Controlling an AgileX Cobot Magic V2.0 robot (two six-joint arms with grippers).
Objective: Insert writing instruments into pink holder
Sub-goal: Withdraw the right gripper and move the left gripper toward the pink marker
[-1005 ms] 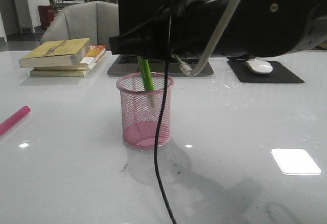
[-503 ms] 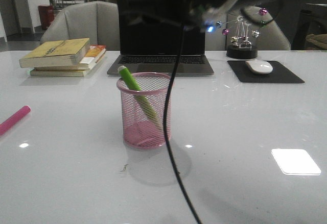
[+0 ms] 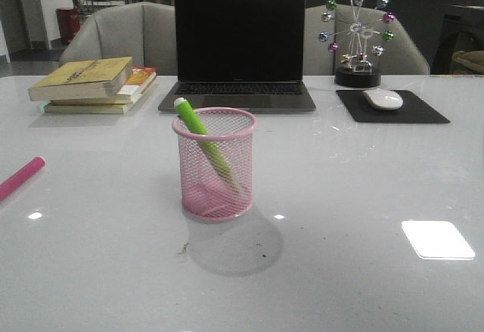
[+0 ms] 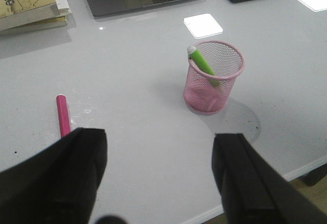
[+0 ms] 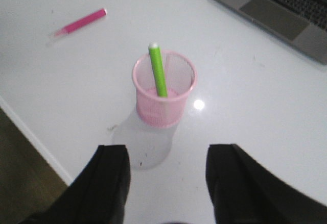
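Note:
The pink holder (image 3: pixel 214 164) stands upright mid-table, also seen in the left wrist view (image 4: pixel 212 76) and the right wrist view (image 5: pixel 164 88). A lime green marker (image 3: pixel 204 144) leans inside it, white tip up above the rim (image 4: pixel 200 63) (image 5: pixel 158 69). The pink-red marker (image 3: pixel 20 178) lies flat on the table at the far left (image 4: pixel 63 115) (image 5: pixel 79 22). My left gripper (image 4: pixel 159 142) is open and empty, well back from the holder. My right gripper (image 5: pixel 168 155) is open and empty too, raised above the table short of the holder. Neither arm shows in the front view.
A laptop (image 3: pixel 238 48) stands open behind the holder. Stacked books (image 3: pixel 94 84) lie at the back left. A mouse (image 3: pixel 383 98) on a black pad (image 3: pixel 392 107) and a small ferris-wheel ornament (image 3: pixel 356 35) sit at the back right. The table's near edge (image 5: pixel 36 142) runs close by.
The right arm that filled the top of the front view has lifted away and left that view. The green marker, held upright a second ago, now leans loose in the holder.

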